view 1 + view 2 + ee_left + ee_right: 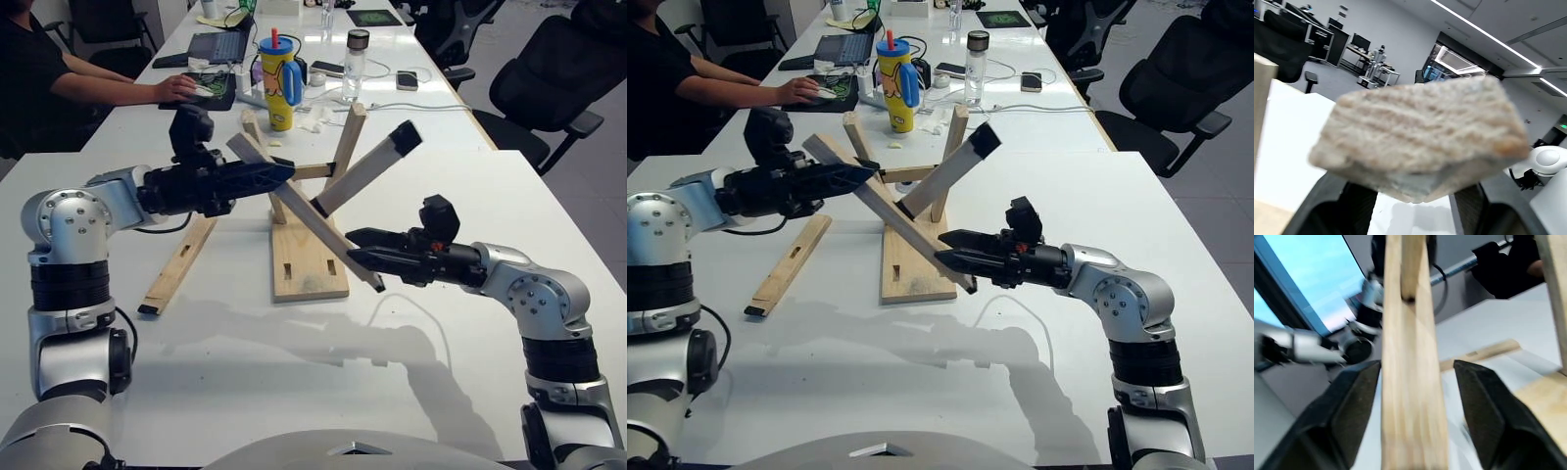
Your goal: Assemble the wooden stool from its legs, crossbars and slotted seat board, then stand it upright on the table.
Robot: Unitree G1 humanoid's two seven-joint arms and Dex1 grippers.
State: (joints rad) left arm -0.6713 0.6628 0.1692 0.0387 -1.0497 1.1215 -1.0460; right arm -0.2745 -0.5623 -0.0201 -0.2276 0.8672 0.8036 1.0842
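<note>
Spanning both eye views, the white table [294,392] carries the work. The seat board [304,269] lies flat at the middle of the tabletop, nearer the far edge than the near one. A partly joined leg frame [362,171] leans above the board, its members crossing and pointing upward. One long leg [313,220] runs diagonally from high on the left down to the board's right edge. A loose rail [181,262] lies flat on the tabletop toward the left edge, well apart from the board. The left gripper [269,176] is clamped on the upper end of the long leg and bears the frame's weight. The right gripper [355,247] is released, with its fingers [1352,401] astride the lower part of that leg and a gap on each side. Judged step: handing the leg over to the left gripper before guiding the frame to the board's slots. Recommended: draw the right fingers clear of the leg's flat faces, keep the left grip firm, and lower gently, since nothing restrains the board from sliding.
</note>
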